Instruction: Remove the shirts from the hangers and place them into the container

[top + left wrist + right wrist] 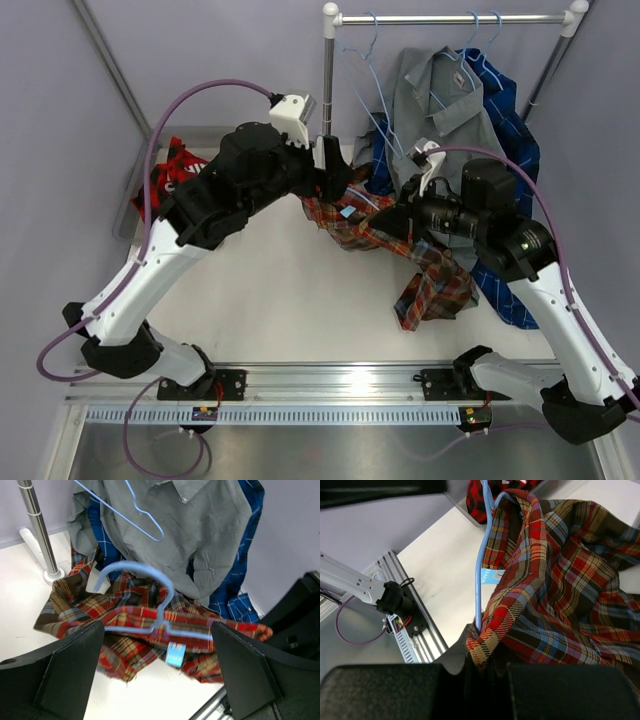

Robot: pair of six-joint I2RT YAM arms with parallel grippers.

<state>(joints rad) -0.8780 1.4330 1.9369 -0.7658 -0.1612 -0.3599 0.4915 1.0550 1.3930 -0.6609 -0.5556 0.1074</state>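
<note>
Hanging shirts: grey shirt [445, 100] and blue plaid shirt [512, 140] are draping from the rail [450, 18] at the back.
Orange-red plaid shirt [432, 285]: is sagging between the arms, a hanger [131, 566] sitting inside its collar.
Container [135, 218]: is sitting far left, holding the red-black shirt [178, 172].
Right jaws: are clamping shut on the plaid collar edge, beside the hanger wire.
Left jaws: are gaping wide, gripping nothing, flanking the hanger hook.

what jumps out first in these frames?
The orange-red plaid shirt hangs between the arms, with the right gripper shut on its edge. The open left gripper hovers at its light-blue hanger. Behind, a grey shirt hangs from the rail.
</note>
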